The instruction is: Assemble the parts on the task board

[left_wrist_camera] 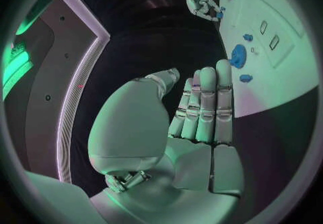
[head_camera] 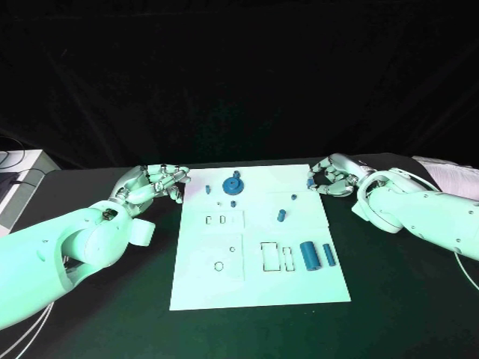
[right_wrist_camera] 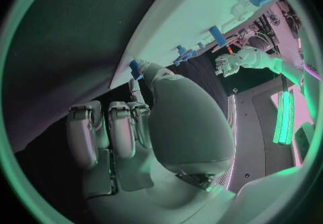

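Observation:
The white task board [head_camera: 259, 280] lies in the middle of the table. On its far part sits a blue gear [head_camera: 233, 185] with small blue pieces [head_camera: 281, 216] near it. Two blue cylinders [head_camera: 308, 256] lie beside a rectangular slot at the right. My left hand [head_camera: 153, 182] hovers off the board's far left corner; in the left wrist view its fingers [left_wrist_camera: 205, 105] are straight, side by side, holding nothing. My right hand [head_camera: 331, 176] is at the far right corner, fingers curled in, with a small blue part [right_wrist_camera: 134, 68] at its fingertips that it seems to pinch.
A white box [head_camera: 19, 176] stands at the table's left edge. Black table surface lies on both sides of the board and in front of it. The board has several cut-out slots [head_camera: 272, 256] in its middle and left parts.

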